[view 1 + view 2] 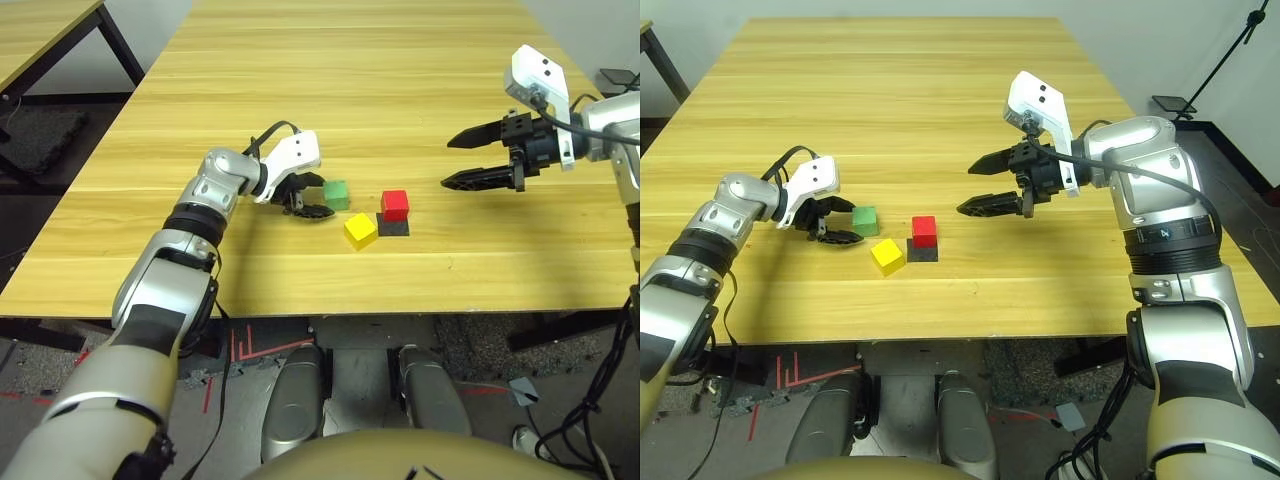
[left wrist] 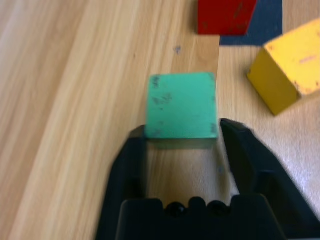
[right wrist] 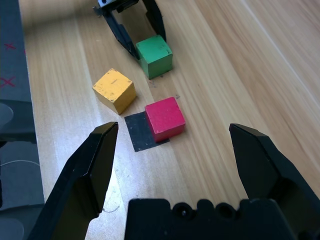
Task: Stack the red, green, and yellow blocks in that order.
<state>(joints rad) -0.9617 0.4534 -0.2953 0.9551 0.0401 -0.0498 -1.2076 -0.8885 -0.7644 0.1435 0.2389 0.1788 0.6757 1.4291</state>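
Nothing is stacking yet: left claw (image 1: pixel 312 198) is straddling green (image 1: pixel 336 194), jaws wide; red (image 1: pixel 395 204) is waiting on patch (image 1: pixel 398 227), yellow (image 1: pixel 360 229) beside; right claw (image 1: pixel 478 158) is hovering agape.

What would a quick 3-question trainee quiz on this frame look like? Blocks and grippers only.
1. True or false: the red block sits partly on the black patch.
2. Which block lies at the open fingertips of the left gripper? A yellow, B green, C red.
3. Fill in: the right gripper is ____ and holds nothing.

Key: 1 true. 2 B, the green block; the yellow block lies apart from it on the table. 3 open.
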